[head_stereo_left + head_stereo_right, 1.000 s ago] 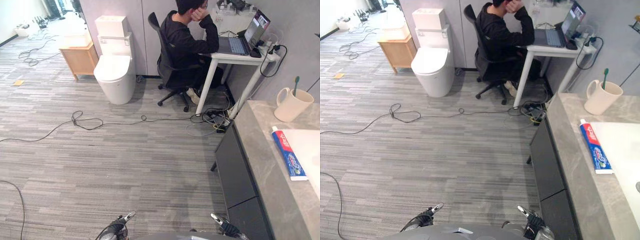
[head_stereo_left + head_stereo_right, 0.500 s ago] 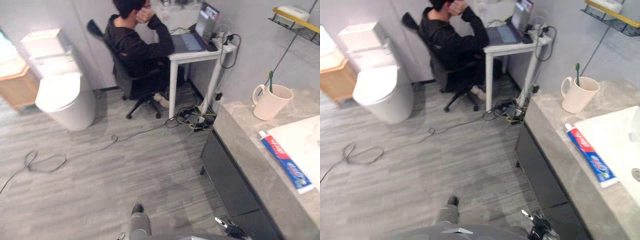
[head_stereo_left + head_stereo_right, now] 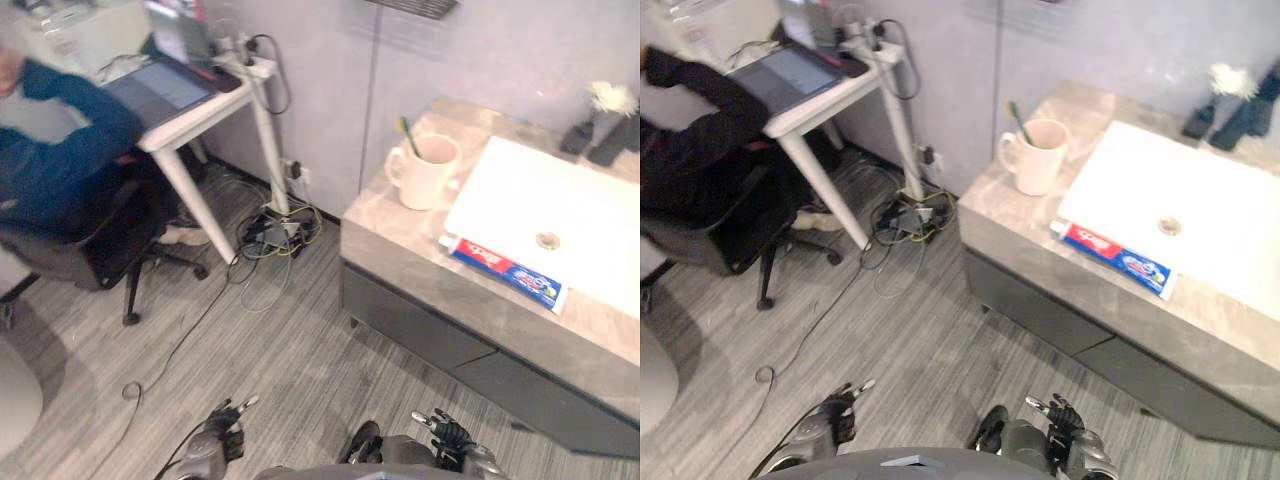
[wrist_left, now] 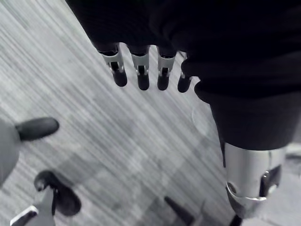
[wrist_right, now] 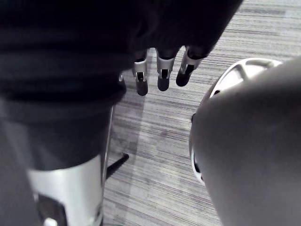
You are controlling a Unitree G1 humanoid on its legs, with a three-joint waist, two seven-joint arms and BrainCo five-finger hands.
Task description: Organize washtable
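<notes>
Left eye view, bottom edge: my left hand [image 3: 222, 440] at lower left and my right hand [image 3: 450, 440] at lower right of centre, both over the grey floor [image 3: 300, 370]. The fingers are straight, slightly apart and empty. Right of centre: grey stone counter [image 3: 385, 235] over dark drawers [image 3: 420, 325]. On it, a toothpaste tube [image 3: 505, 275] lies along the front edge of the white basin [image 3: 560, 200]. A pale cup [image 3: 425, 172] with a toothbrush [image 3: 406, 133] stands left of the basin. Upper right: a black tap and a small black vase with white flowers. Upper left: a person [image 3: 60, 150] seated at a white desk [image 3: 205, 105] with a laptop [image 3: 165, 85].
</notes>
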